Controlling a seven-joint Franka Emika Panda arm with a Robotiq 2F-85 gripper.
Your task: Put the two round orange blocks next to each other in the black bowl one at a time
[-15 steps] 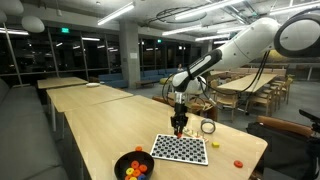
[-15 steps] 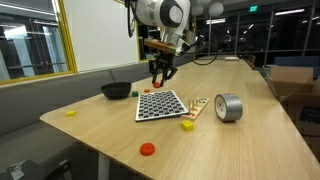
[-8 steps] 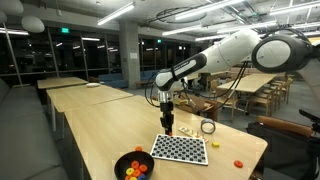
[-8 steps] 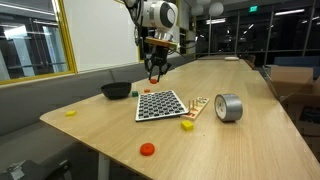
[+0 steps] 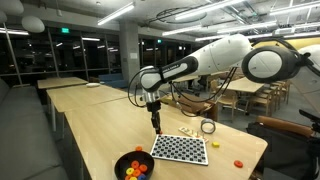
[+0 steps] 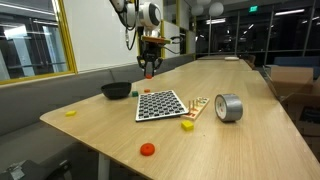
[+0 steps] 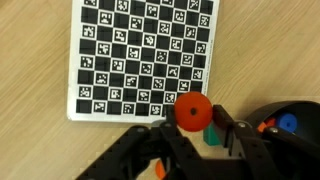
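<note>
My gripper (image 7: 193, 116) is shut on one round orange block (image 7: 193, 108), which is held flat between the fingers. In both exterior views the gripper (image 5: 155, 124) (image 6: 150, 68) hangs above the table, past the edge of the checkered board (image 5: 180, 149) on the side of the black bowl (image 5: 120, 160). The bowl (image 6: 117, 91) holds several small coloured pieces, and its rim shows at the lower right of the wrist view (image 7: 275, 108). The other round orange block (image 6: 147, 149) lies flat on the table far from the bowl, also in an exterior view (image 5: 239, 162).
The checkered board (image 7: 145, 55) lies below me. A grey tape roll (image 6: 229, 107), a wooden piece (image 6: 198, 106) and a small yellow block (image 6: 186, 125) sit beside the board. Another yellow block (image 6: 70, 112) lies near the table edge. A green piece (image 7: 210, 137) shows behind the fingers.
My gripper has moved off the checkered board toward the bowl side, carrying the orange block. The rest has not moved.
</note>
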